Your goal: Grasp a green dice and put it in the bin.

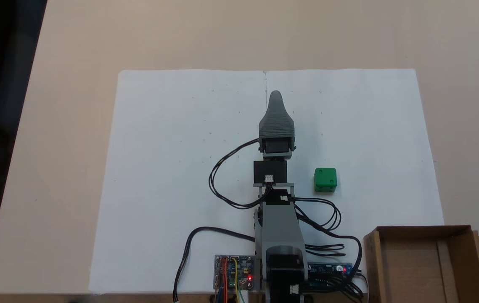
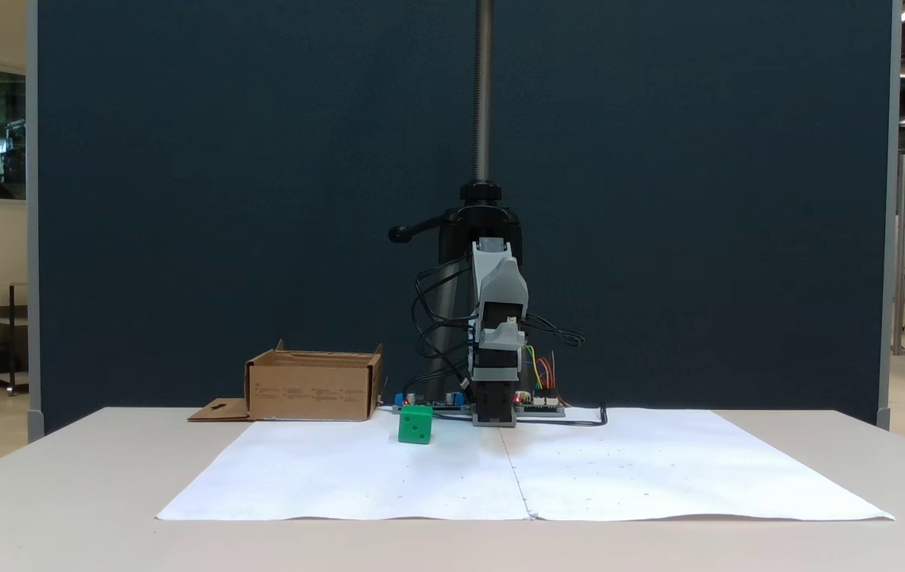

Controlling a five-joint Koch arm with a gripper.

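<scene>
Hand (image 1: 276, 96): grey ribbed plastic, tapering to one rounded tip; I cannot tell whether it is parted or closed.
Green dice (image 1: 325, 179): rounded glossy cube, dark pips, on white paper sheet (image 1: 172, 176), well apart from the hand.
Bin (image 1: 460, 246): shallow corrugated cardboard box, on the surface (image 1: 62, 105).

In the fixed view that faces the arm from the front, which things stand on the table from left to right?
The bin → the green dice → the arm, folded upright at the middle, with the white paper sheet spread under the dice and beyond.
</scene>
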